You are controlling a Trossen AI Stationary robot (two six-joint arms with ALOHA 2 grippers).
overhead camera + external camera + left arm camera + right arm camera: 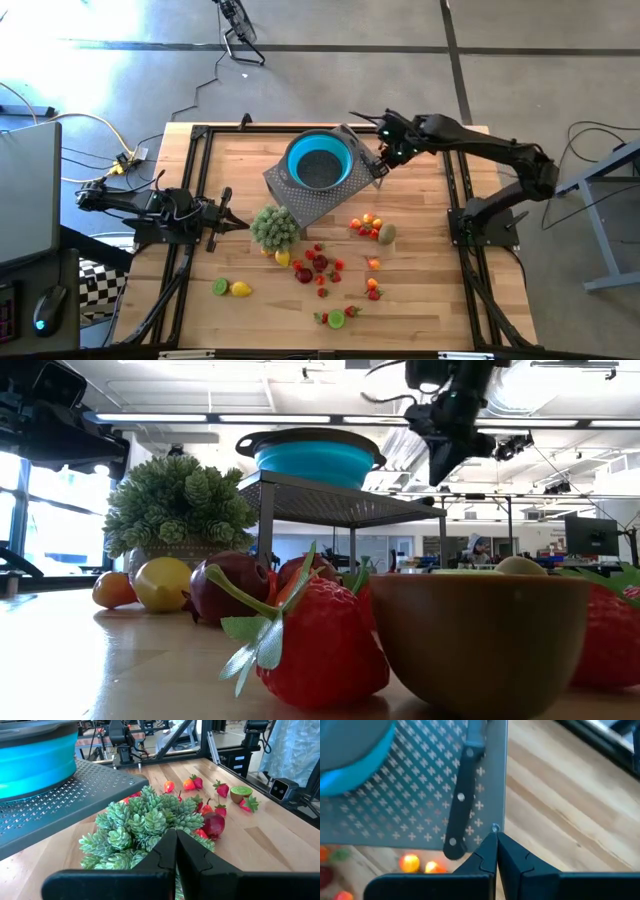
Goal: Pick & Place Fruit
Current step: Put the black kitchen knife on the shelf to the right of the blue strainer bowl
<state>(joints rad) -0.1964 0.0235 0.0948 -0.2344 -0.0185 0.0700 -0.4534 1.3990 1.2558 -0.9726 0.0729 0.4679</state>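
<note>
High view shows the right gripper [379, 165] above the corner of the grey perforated rack [310, 205], just beside the blue bowl [318, 160] that stands on this rack. Its fingers are pressed together and hold nothing. In the right wrist view the closed fingertips hang over the rack's corner, and a black-handled knife [461, 795] lies on the rack near them.

The left gripper [235, 223] waits well above the left side of the desk [420, 300], beside the small green plant [275, 226], also with its fingers together and empty.

The fruit [322, 265] is not in the bowl as far as one can see; it lies scattered on the desk in front of the rack. A red and dark cluster is near the plant, a small orange and brownish-green group [373, 229] lies more to the right, a lime and a lemon [232, 289] lie near the left front, and a cut lime with strawberries [338, 318] lies at the front edge.

Judging from this, the step in hand is the reach for a next piece, with no piece gripped yet. The next move probably calls for the right arm to travel away from the rack toward the nearby orange group, to open its fingers, and to come down around one small piece without pushing the neighbours. The pieces are round and may roll.
</note>
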